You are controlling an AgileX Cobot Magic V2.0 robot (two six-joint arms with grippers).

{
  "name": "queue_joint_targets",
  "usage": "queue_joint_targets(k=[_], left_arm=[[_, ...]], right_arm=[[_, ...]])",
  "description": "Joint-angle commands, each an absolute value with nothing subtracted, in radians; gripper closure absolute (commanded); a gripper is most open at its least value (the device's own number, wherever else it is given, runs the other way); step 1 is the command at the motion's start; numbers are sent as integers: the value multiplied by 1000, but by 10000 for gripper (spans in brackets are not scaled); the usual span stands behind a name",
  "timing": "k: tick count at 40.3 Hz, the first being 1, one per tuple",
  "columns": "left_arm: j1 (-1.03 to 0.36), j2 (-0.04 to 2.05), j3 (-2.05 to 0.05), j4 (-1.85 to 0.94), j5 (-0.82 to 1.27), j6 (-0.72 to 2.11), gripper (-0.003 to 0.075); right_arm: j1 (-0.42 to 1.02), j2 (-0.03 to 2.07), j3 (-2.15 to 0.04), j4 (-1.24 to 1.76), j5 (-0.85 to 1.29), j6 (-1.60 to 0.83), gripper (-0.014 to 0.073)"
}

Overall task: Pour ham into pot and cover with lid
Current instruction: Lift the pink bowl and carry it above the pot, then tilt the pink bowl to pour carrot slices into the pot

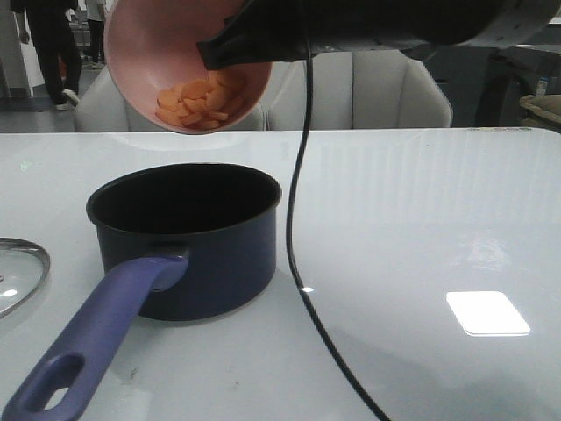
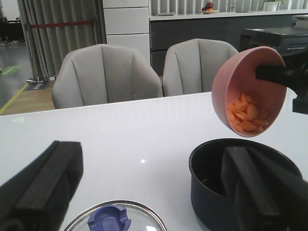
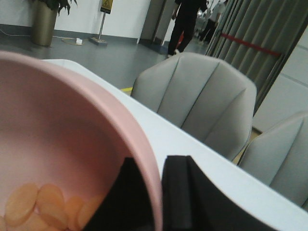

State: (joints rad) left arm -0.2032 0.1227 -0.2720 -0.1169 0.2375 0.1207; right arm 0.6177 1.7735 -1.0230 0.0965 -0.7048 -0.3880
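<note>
Left gripper [image 2: 159,192] high over the white table [image 1: 421,219], fingers [image 2: 41,187] spread wide apart, nothing between them. Well below that open gap, the lid [image 2: 115,219]: glass disc, silver rim, blue knob, flat on the table; at the far left edge of the front view, only a sliver of the lid [image 1: 22,272]. Below the far finger of the same gripper, the pot [image 2: 211,178], dark, upright, black inside, nothing visible in it. In the front view, pot [image 1: 188,237] left of centre, purple-blue handle [image 1: 96,333] reaching toward the camera, hole at its end.

Above the pot, held up in the air, the pink bowl [image 1: 171,61], tilted steeply with its mouth facing the camera and downward. Ham [image 1: 200,101] heaped against the lowest part of the bowl's inside, orange slices, all within the rim. Right gripper [image 1: 219,48] clamped on the bowl's rim, one finger inside, one outside, wall pinched between; same grip close up in the right wrist view [image 3: 156,192], ham [image 3: 43,204] lying just beside the inner finger. Black cable [image 1: 302,219] hanging from the right arm down across the table. Behind the table, grey chairs [image 2: 108,74].
</note>
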Motion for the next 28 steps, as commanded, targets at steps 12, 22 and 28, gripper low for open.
queue_joint_targets(k=[12, 22, 28], left_arm=[[-208, 134, -299, -126, 163, 120, 92], [-208, 134, -299, -126, 163, 120, 92], [-208, 134, -299, -126, 163, 120, 92]], right_arm=[[702, 1845, -1047, 84, -1181, -671, 456], [710, 1862, -1032, 88, -1301, -684, 456], [710, 1862, -1030, 88, -1301, -712, 456]])
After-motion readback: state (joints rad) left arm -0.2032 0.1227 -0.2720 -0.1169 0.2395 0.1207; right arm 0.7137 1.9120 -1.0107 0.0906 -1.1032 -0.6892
